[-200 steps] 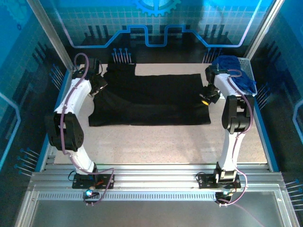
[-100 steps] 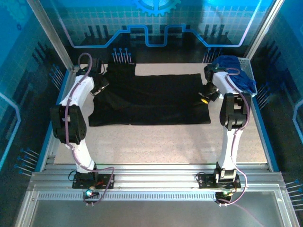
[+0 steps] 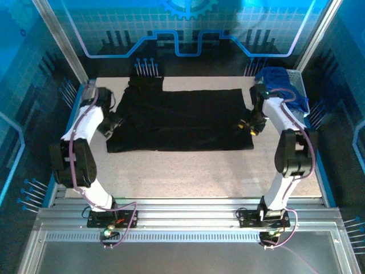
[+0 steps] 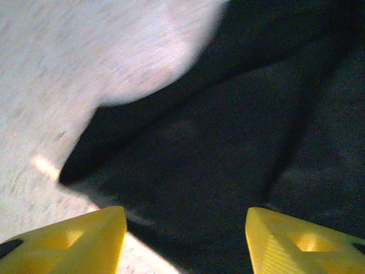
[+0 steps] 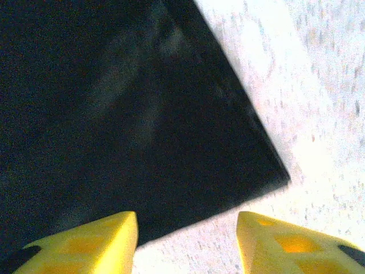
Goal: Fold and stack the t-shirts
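Note:
A large black t-shirt (image 3: 179, 120) lies spread flat across the far half of the table. My left gripper (image 3: 113, 122) hovers over the shirt's left edge. In the left wrist view the left gripper (image 4: 185, 242) is open, with black cloth (image 4: 228, 142) below and beyond its yellow fingertips (image 4: 85, 237) and nothing pinched. My right gripper (image 3: 250, 127) hangs at the shirt's right edge. In the right wrist view the right gripper (image 5: 187, 240) is open above the shirt's edge, close to the shirt's corner (image 5: 142, 114). A royal blue t-shirt (image 3: 282, 83) is heaped in the basket.
A white mesh basket (image 3: 301, 85) stands at the back right corner, behind the right arm. Speckled tabletop (image 3: 188, 171) stretches between the shirt's near edge and the arm bases. Blue walls and a metal frame close in the left, right and back.
Both grippers have opened and let go of the black shirt. The left one has drawn back toward the near side, and the cloth now lies flatter at both edges.

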{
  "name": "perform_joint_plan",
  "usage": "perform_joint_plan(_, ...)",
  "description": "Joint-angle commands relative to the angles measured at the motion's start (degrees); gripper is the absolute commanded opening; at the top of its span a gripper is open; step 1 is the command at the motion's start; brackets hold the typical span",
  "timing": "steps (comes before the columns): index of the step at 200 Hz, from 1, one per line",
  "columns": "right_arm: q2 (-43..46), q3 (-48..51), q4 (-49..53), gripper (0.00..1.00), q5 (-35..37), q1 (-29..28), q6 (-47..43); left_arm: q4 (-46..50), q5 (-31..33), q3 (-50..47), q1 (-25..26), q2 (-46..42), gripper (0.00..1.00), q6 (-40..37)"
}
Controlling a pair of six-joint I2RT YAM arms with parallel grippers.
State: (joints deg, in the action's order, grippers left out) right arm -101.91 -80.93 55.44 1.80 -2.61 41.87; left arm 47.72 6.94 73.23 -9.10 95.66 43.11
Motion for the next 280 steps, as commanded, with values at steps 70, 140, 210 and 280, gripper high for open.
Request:
perform_joint_plan(70, 5.86, 19.59, -6.52, 0.51, -9.28, 4.85, 3.97, -4.72, -9.98, -11.52, -8.74, 0.93, 0.48, 6.96)
perform_joint_plan(140, 1.80, 16.68, -8.03, 0.49, -7.03, 5.61, 4.73, -6.76, -6.84, -8.06, -9.02, 8.50, 0.26, 5.87)
perform_joint_plan(210, -6.83, 9.93, -4.68, 0.22, 0.79, 4.99, 3.67, -5.73, -4.09, -6.34, -9.41, 10.72, 0.01, 4.97)
perform_joint_plan(280, -1.36, 14.02, -3.19, 0.00, 5.58, 2.24, 6.31, -5.14, -2.49, -18.38, -9.40, -3.06, 0.00, 12.42)
